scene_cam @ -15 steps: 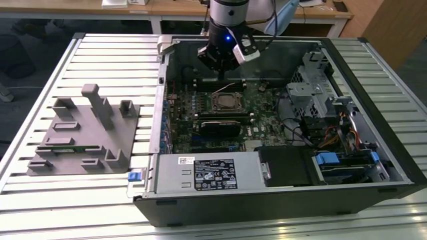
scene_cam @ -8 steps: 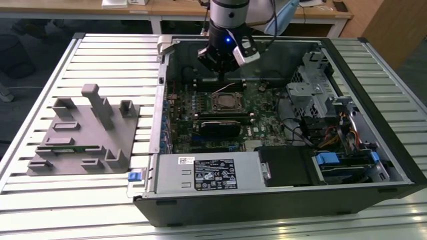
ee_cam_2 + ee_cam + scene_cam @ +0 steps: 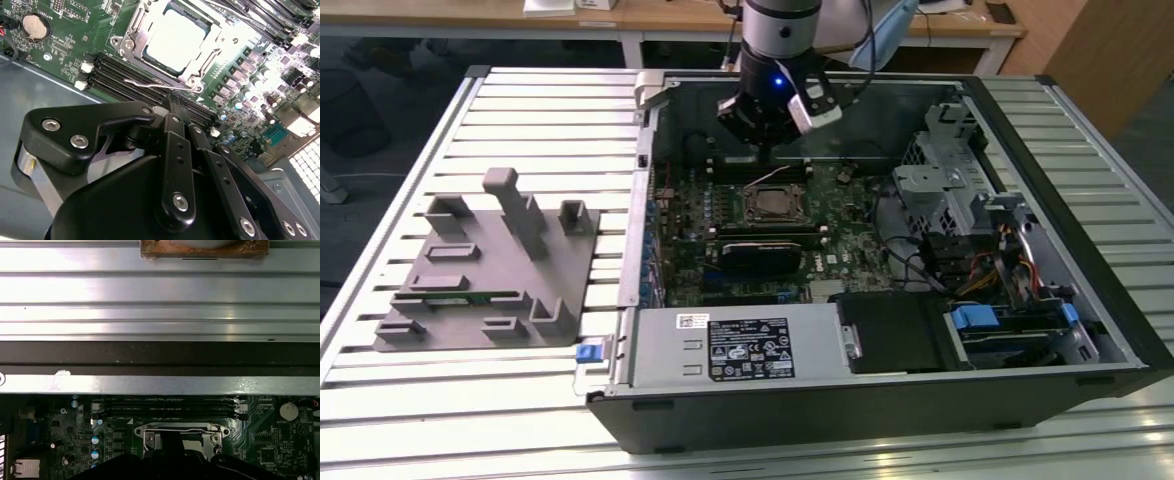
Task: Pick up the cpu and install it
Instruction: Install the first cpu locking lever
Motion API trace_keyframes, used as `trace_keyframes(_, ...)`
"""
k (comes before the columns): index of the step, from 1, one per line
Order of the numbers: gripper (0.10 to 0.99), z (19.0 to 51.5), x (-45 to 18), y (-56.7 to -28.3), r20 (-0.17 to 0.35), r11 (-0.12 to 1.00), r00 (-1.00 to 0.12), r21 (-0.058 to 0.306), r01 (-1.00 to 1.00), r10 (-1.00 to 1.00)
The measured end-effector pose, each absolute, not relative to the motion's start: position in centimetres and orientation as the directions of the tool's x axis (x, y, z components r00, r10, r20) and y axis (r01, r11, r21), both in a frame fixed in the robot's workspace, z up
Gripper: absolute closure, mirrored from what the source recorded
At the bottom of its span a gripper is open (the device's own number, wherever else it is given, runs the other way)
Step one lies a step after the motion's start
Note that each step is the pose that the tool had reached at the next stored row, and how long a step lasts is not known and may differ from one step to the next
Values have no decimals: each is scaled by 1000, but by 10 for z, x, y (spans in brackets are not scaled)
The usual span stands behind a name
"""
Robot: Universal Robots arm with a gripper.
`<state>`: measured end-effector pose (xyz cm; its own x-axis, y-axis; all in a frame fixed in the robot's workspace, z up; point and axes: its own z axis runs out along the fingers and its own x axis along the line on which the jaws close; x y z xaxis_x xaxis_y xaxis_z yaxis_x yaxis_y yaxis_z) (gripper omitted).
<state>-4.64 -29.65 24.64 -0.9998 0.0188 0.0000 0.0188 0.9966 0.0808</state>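
- The cpu (image 3: pixel 176 41) sits flat in its socket (image 3: pixel 192 75) on the green board (image 3: pixel 65 45), in the middle of the open case (image 3: pixel 1067 250). I think it has already been put in its place.
- The gripper (image 3: pixel 770 150) hangs above the board, near the socket, toward the far wall of the case. It holds nothing that I can see.
- The fingers are shut close together. In the second wrist view the black links (image 3: pixel 175 150) come close together at the top.
- The exterior view shows the whole case and the grey tray (image 3: pixel 480 270) beside it on the table (image 3: pixel 400 400), on the exterior view's left.
- The second wrist view shows the shiny top of the cpu up close, with a thin wire lever (image 3: pixel 150 84) lying beside the socket.
- The first wrist view shows the socket's edge and the long black slots (image 3: pixel 170 407) next to it.
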Motion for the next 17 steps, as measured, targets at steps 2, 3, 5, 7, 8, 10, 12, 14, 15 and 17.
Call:
trace_keyframes(2,980,246,-46,-297,0,997,-1000,81,19,19)
trace_keyframes(3,980,246,-46,-297,0,997,-1000,81,19,19)
trace_keyframes(5,980,246,-45,-296,0,997,-1000,81,19,19)
trace_keyframes(7,980,245,-45,-296,0,997,-1000,81,19,19)
trace_keyframes(8,980,245,-45,-296,0,997,-1000,81,19,19)
trace_keyframes(10,980,244,-45,-296,0,997,-1000,81,19,19)
trace_keyframes(12,980,242,-44,-296,0,997,-1000,80,16,16)
trace_keyframes(14,980,240,-43,-296,0,997,-1000,80,8,8)
trace_keyframes(15,980,240,-43,-296,0,997,-1000,80,6,6)
trace_keyframes(17,980,239,-42,-295,0,997,-1000,81,6,6)
